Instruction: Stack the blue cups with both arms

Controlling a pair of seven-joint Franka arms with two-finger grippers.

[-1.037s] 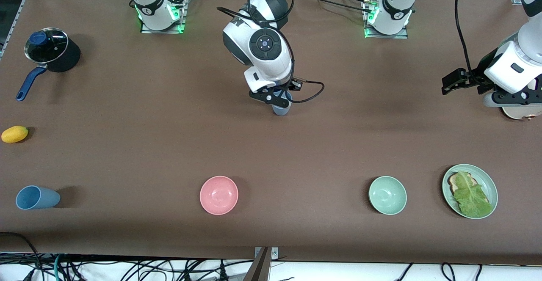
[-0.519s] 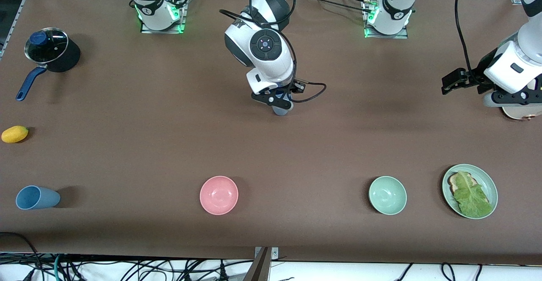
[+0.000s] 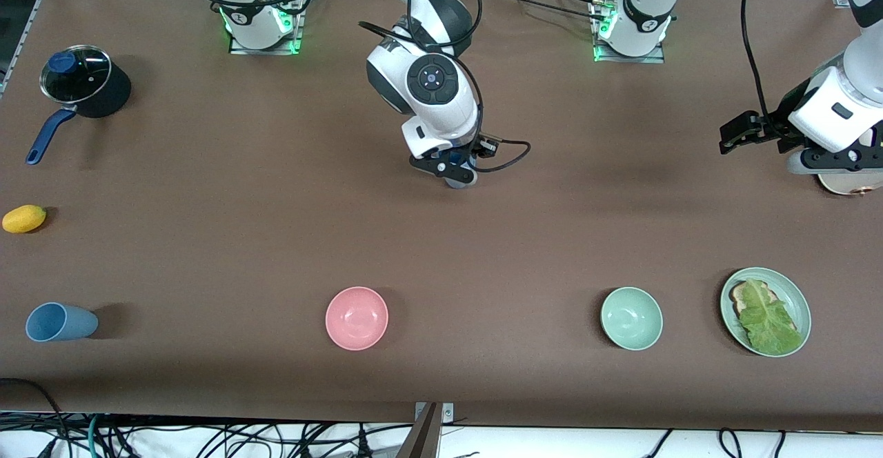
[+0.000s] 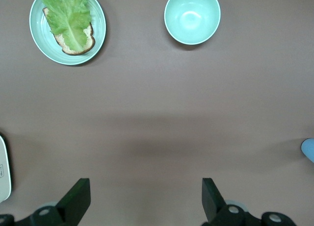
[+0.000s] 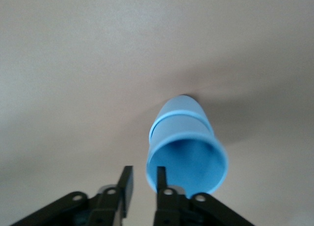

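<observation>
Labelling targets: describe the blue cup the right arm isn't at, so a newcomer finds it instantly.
Start at the lidded black saucepan at the right arm's end of the table, pass the yellow fruit nearer the camera, and keep going. There lies the blue cup, on its side; the pink bowl in its row stands upright.

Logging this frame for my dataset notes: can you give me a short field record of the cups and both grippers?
sky blue cup: upright at mid-table, right gripper at its rim
grey-blue cup: on its side, nearer the front camera, at the right arm's end
left gripper: open, waiting over the left arm's end
stacked: not yet
</observation>
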